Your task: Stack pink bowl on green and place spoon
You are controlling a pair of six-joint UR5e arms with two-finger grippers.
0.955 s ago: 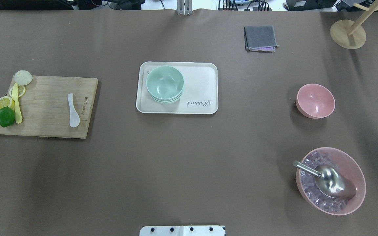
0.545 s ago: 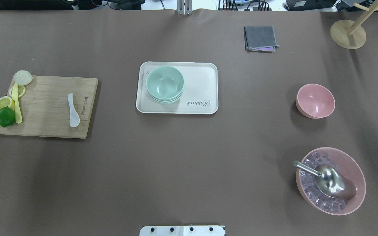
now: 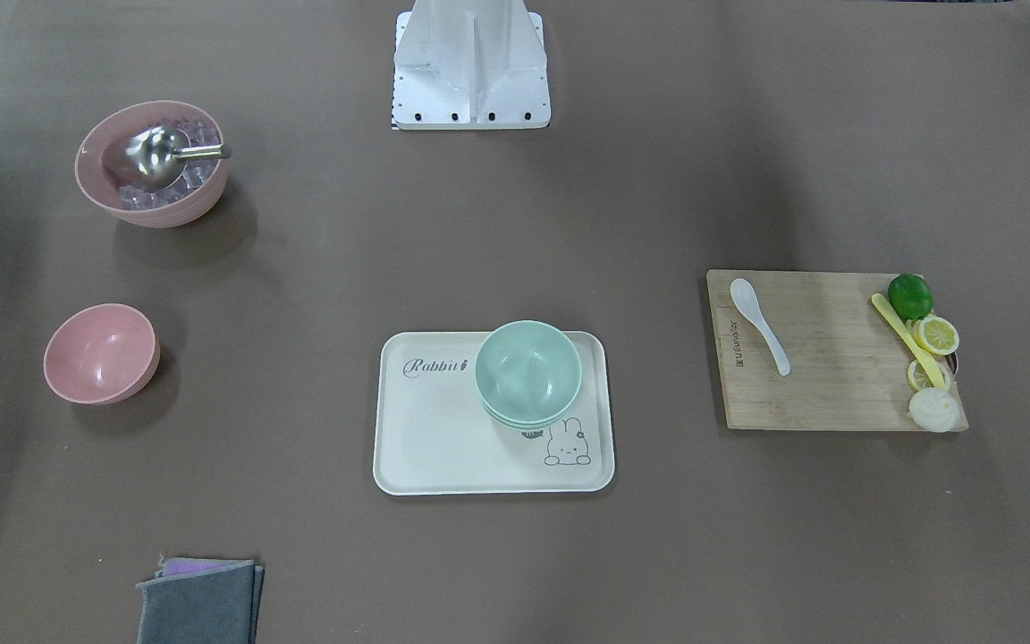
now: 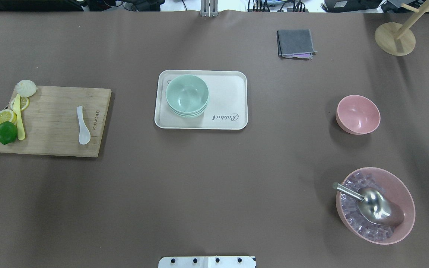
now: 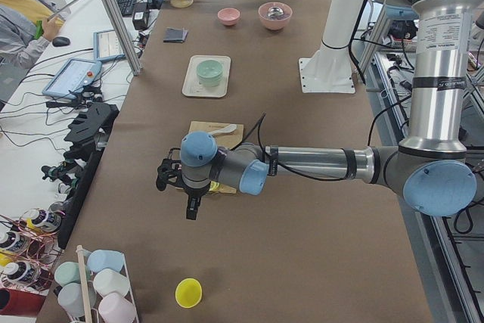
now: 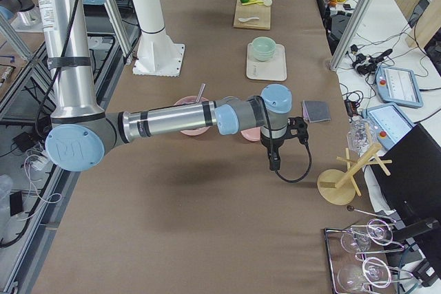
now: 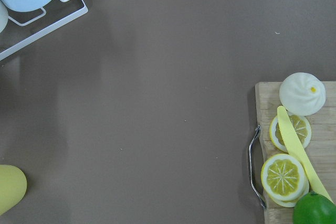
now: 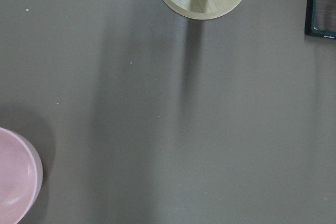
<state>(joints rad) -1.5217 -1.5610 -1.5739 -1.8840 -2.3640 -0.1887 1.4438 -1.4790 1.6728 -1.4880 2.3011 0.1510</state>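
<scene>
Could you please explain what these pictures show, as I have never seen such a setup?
These are six cameras' views of one moment at a table with a two-armed robot. Two cameras look down, one from behind the robot, one facing it; two stand at the table's ends; one rides on each wrist. The left gripper and right gripper hang near the table's ends; whether they are open I cannot tell, and nothing seems held. On the table: a small pink bowl, stacked green bowls on a tray, a white spoon on a cutting board, and a big pink bowl with ice and a metal scoop.
</scene>
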